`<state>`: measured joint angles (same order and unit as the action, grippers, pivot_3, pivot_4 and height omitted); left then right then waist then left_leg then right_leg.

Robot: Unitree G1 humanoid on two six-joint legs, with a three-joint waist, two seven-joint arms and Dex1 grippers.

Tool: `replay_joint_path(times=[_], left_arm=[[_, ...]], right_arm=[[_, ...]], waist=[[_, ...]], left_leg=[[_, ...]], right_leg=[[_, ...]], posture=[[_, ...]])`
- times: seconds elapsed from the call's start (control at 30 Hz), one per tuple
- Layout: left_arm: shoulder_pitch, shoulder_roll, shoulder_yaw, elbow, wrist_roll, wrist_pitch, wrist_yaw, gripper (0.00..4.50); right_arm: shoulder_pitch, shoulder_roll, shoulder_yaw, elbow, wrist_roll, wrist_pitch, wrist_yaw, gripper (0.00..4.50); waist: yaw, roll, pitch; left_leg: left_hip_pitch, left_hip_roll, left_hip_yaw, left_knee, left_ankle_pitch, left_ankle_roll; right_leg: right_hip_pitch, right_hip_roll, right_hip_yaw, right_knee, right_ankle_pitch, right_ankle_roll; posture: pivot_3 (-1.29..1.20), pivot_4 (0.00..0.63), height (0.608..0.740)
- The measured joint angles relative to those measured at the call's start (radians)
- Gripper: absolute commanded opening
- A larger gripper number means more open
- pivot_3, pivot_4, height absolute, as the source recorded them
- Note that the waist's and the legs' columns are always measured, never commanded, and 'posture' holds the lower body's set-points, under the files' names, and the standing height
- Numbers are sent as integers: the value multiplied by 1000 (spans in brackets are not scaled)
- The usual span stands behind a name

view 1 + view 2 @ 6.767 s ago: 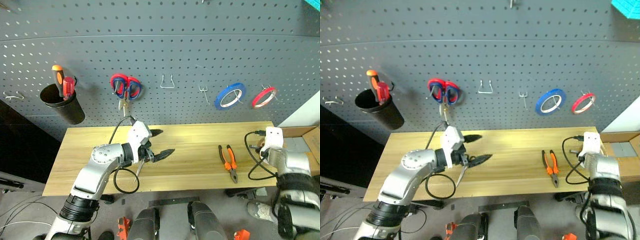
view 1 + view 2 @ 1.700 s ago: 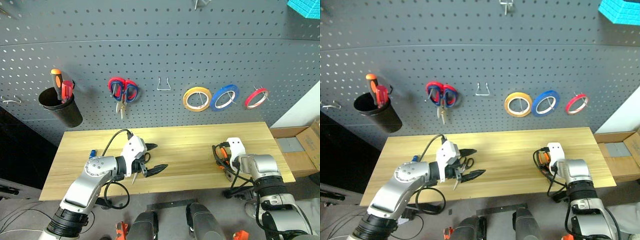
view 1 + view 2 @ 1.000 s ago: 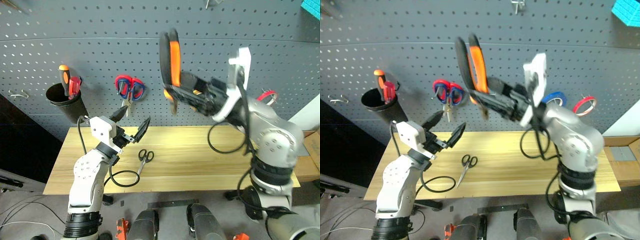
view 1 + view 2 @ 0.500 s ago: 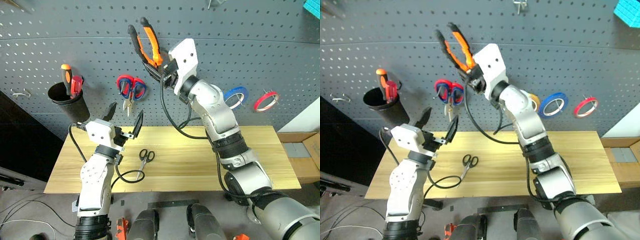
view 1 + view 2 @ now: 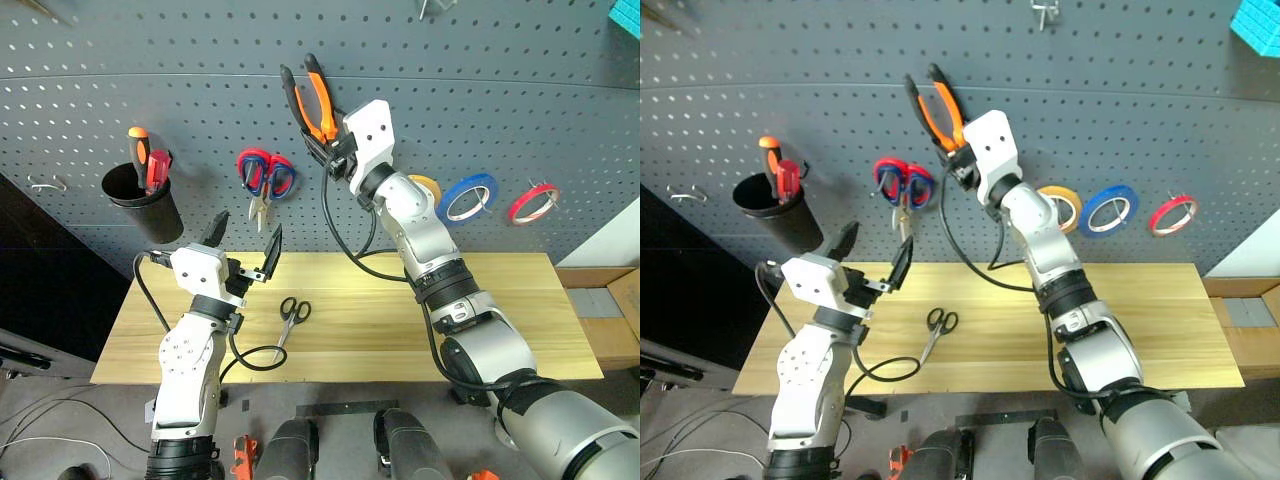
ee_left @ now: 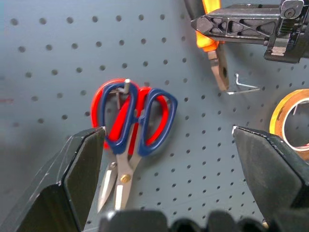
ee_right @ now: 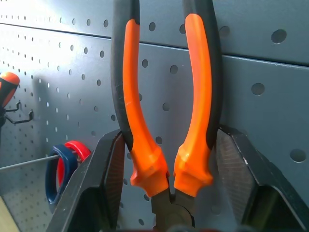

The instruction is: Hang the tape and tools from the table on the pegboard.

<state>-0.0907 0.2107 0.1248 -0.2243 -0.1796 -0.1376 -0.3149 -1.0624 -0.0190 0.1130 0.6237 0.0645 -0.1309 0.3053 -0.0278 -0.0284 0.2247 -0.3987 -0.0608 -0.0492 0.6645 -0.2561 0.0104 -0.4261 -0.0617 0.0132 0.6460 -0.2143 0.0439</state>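
Two grippers are raised before the pegboard (image 5: 520,60). The right gripper (image 5: 330,150) clamps the pliers (image 5: 312,95) near their pivot, so the orange-and-black handles rise past its fingers, close against the board, up and to the right of the red-and-blue snips (image 5: 262,180). The left gripper (image 5: 245,240) stands wide and holds nothing, above the left part of the table (image 5: 500,300). The scissors (image 5: 290,315) lie on the table just right of that arm. The yellow tape (image 5: 1058,208) hangs on the board, left of the blue roll (image 5: 468,196) and red roll (image 5: 530,200). Compared with half a second earlier, the right gripper has carried the pliers slightly rightward along the board; the left gripper's place is unchanged.
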Motion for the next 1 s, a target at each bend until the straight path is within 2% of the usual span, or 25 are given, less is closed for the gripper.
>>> replay_joint_path(times=[0.4,1.0], left_arm=[[-3,20,0,0,-8,3,-2,4500],[-1,31,-2,0,-10,26,-2,4500]], right_arm=[[18,-9,-24,-98,-6,4,-14,2247],[130,7,-12,-75,-45,52,-37,2247]], waist=[[-1,0,0],[-1,0,0]], left_leg=[[0,0,0,-2,0,0],[0,1,0,-1,0,0]], right_leg=[[-2,0,1,0,0,0],[-2,0,1,0,0,0]], posture=[[-5,168,740],[1,174,740]])
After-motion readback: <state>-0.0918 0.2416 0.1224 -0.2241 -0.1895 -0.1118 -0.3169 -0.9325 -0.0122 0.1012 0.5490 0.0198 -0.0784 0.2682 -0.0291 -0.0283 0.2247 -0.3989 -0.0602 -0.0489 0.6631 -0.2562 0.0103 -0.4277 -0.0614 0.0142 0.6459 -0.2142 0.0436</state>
